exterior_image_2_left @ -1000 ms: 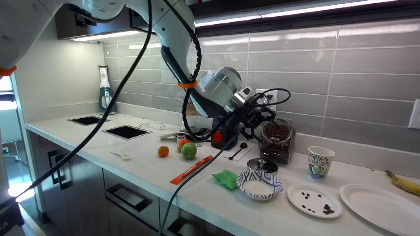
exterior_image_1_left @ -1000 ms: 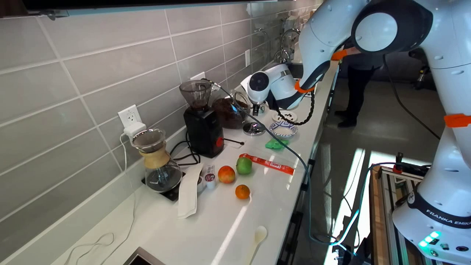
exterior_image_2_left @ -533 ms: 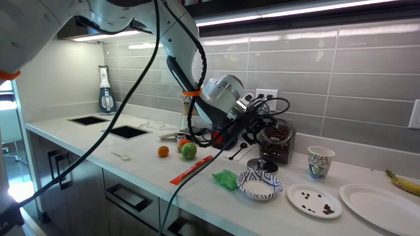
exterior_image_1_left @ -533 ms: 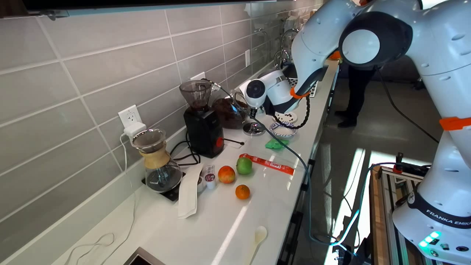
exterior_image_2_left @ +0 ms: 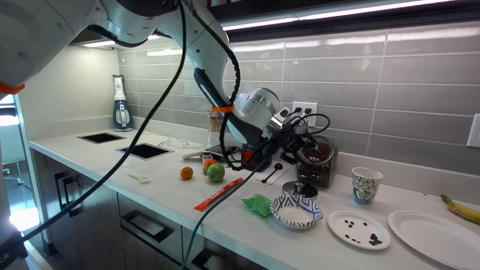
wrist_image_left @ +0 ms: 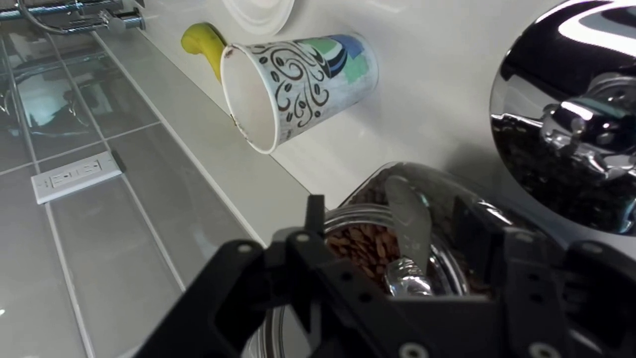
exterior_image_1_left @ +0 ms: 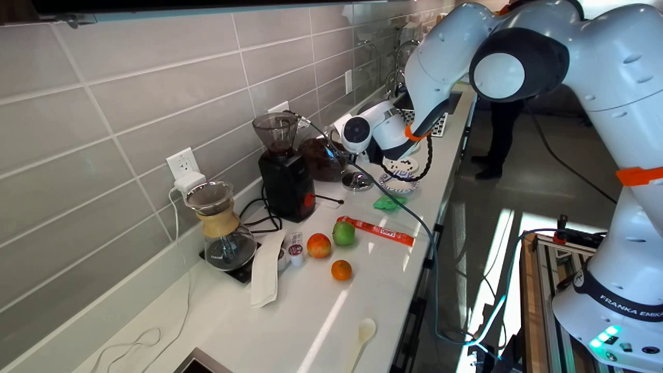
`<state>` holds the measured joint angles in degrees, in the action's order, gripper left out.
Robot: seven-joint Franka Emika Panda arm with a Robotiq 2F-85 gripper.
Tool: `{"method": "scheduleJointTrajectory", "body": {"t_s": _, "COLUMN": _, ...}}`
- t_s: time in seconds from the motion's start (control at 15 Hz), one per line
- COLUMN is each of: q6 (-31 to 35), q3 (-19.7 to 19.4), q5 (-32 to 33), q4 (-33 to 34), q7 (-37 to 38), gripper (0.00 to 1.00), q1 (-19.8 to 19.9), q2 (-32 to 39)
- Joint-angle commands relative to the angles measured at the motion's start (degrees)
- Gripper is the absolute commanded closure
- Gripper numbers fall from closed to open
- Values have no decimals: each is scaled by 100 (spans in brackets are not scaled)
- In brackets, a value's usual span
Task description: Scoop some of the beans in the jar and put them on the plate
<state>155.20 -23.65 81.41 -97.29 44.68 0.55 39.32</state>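
Note:
The glass jar of dark beans (exterior_image_2_left: 315, 176) stands by the wall, open at the top, and also shows in an exterior view (exterior_image_1_left: 323, 160). In the wrist view the jar (wrist_image_left: 477, 209) is below my gripper. A scoop with a grey handle (wrist_image_left: 410, 214) and shiny metal bowl leans in its mouth. My gripper (wrist_image_left: 390, 219) is open, with the scoop's handle between its fingers; contact is not visible. In an exterior view my gripper (exterior_image_2_left: 298, 148) is at the jar's mouth. A small white plate (exterior_image_2_left: 362, 230) holds several loose beans.
A shiny lid (exterior_image_2_left: 300, 190) and patterned bowl (exterior_image_2_left: 296, 213) stand before the jar. A paper cup (exterior_image_2_left: 366, 185), large white plate (exterior_image_2_left: 431, 236) and banana (exterior_image_2_left: 465, 212) lie to its right. A black grinder (exterior_image_1_left: 287, 184) stands beside the jar. A cable (exterior_image_2_left: 225, 195) hangs across the counter.
The arm has moved down and closer to the jar, bringing the gripper to its mouth. The objects on the counter have not moved.

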Motion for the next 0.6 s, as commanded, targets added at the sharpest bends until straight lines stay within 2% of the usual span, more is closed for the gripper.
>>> {"method": "scheduleJointTrajectory", "body": {"t_s": 0.0, "q6": -122, "q3": -98, "q5": 207, "q4": 145, "q7": 282, "gripper": 48, "q1": -98, "q2": 169}}
{"method": "scheduleJointTrajectory", "body": {"t_s": 0.07, "q6": -124, "q3": -104, "q5": 213, "q4": 156, "q7": 291, "gripper": 56, "q1": -105, "q2": 184}}
{"method": "scheduleJointTrajectory", "body": {"t_s": 0.13, "q6": -129, "q3": -107, "q5": 214, "q4": 164, "q7": 288, "gripper": 69, "q1": -109, "q2": 195}}
{"method": "scheduleJointTrajectory", "body": {"t_s": 0.2, "q6": -132, "q3": -111, "q5": 218, "q4": 182, "q7": 292, "gripper": 71, "q1": -112, "q2": 212}}
{"method": "scheduleJointTrajectory", "body": {"t_s": 0.4, "q6": -147, "q3": -109, "q5": 207, "q4": 219, "q7": 274, "gripper": 100, "q1": -115, "q2": 259}}
{"method": "scheduleJointTrajectory", "body": {"t_s": 0.53, "q6": -162, "q3": -108, "q5": 198, "q4": 243, "q7": 264, "gripper": 100, "q1": -119, "q2": 281}}
